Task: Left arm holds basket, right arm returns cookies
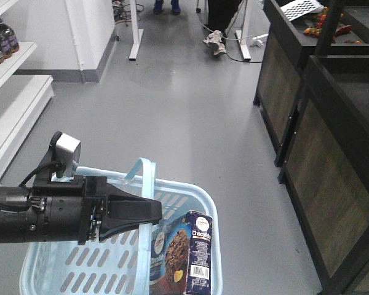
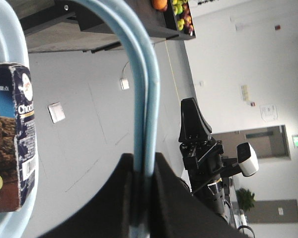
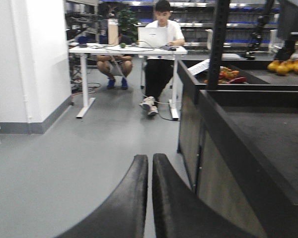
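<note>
Front view: left claw (image 1: pixel 157 214), lower left, clamps the basket (image 1: pixel 200 198) handle (image 1: pixel 145 178); cookies (image 1: pixel 194 252) stand inside, just right of its tip. Left wrist view: handle pinched bottom centre, cookies at left edge. Right wrist view: right claw (image 3: pixel 150 159) pressed together, bottom centre
</note>
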